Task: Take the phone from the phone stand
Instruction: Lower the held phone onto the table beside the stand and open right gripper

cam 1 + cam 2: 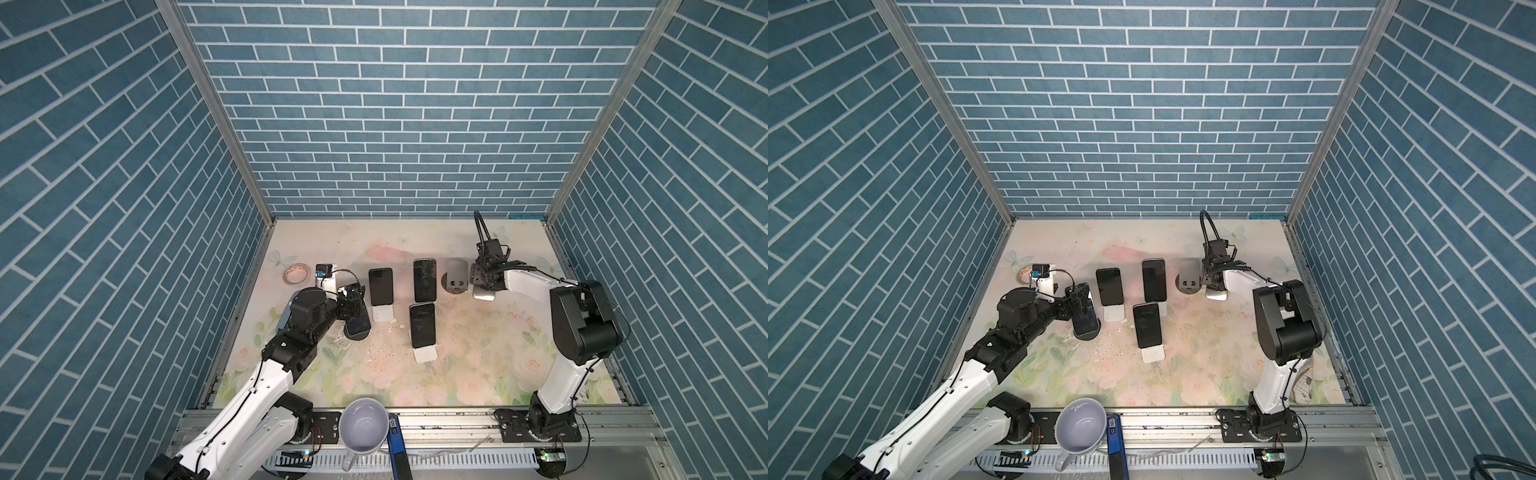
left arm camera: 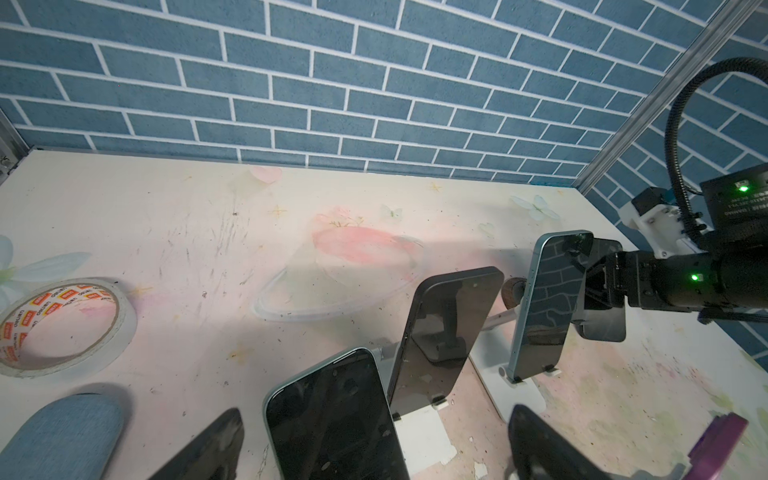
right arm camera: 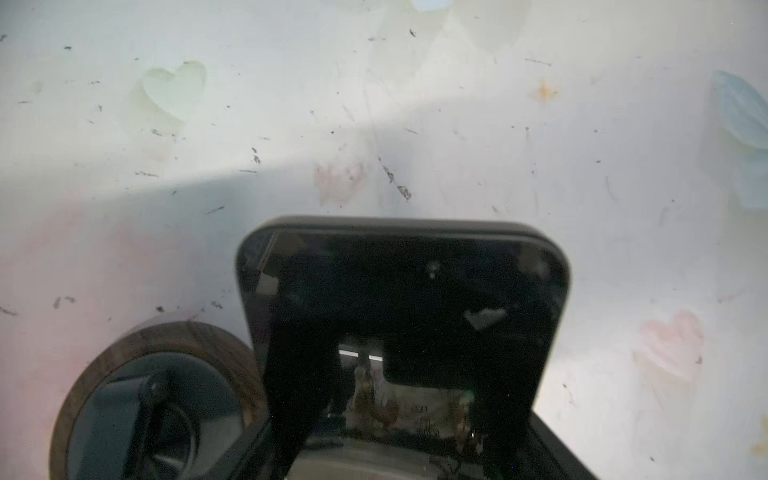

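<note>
White arms [image 1: 257, 386], black joints [image 1: 582, 328], looped cables [image 1: 482, 226].

Both top views stare down from high over the whole counter [image 1: 478, 340]. Left wrist looks low across it toward the back wall [image 2: 374, 83]; right wrist crowds one phone [image 3: 399, 282].

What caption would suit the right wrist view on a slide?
Right gripper holds the phone above the table, beside the empty stand.
</note>
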`<state>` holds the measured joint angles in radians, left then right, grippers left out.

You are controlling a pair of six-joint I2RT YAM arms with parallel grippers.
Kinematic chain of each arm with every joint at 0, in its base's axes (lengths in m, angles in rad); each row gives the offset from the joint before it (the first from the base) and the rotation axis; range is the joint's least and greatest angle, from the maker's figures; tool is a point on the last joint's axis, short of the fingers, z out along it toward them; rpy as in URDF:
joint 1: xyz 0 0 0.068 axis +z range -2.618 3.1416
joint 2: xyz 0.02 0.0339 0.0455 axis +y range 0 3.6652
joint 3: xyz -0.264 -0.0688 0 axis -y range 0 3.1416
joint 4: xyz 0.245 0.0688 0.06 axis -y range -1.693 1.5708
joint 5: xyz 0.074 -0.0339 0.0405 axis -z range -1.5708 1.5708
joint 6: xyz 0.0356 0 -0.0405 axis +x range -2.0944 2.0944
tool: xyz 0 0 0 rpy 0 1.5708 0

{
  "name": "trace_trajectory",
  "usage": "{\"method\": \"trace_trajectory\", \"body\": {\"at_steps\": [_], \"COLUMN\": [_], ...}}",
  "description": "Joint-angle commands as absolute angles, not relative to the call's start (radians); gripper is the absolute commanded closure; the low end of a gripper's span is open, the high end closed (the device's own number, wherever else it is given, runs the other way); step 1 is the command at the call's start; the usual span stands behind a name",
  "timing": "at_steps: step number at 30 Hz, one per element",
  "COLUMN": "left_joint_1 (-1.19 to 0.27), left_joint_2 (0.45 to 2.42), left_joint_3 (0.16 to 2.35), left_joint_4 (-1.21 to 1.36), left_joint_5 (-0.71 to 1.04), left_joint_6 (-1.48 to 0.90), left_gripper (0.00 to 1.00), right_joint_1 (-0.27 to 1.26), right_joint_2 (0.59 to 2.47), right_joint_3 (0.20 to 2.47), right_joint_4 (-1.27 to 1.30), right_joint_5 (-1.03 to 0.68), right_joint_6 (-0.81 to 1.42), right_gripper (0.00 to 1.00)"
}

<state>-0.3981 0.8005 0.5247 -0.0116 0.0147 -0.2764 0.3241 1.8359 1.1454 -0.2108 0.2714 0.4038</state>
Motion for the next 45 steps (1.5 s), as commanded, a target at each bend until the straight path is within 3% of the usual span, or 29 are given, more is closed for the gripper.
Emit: {"method": "trace_trajectory", "body": {"at_steps": [1,25,45], "left_joint_1": [-0.402,-0.402,-0.403], "left_joint_2": [0.789,0.778,0.750], "left_joint_3": [0.546,0.555,0.538], "left_joint_4": [-0.033,-0.069,-0.074], "left_joint_5": [0.000,-0.009,-0.024], "left_joint_6": [-0.261,-0.266,-0.267], "left_gripper": [0.00,0.00,0.00], "right_joint_1": [0.313,0.236,0.223], "right_joint_2": [1.876,2.030,2.046], "right_joint_3": [1.221,1.348,1.333], "right_joint_4": [-0.240,-0.375,-0.406], "right_joint_5": [0.238,0.172,0.140], "right_joint_6": [0.374,0.402,0.458], "right_gripper": [0.44,0.42,0.31]}}
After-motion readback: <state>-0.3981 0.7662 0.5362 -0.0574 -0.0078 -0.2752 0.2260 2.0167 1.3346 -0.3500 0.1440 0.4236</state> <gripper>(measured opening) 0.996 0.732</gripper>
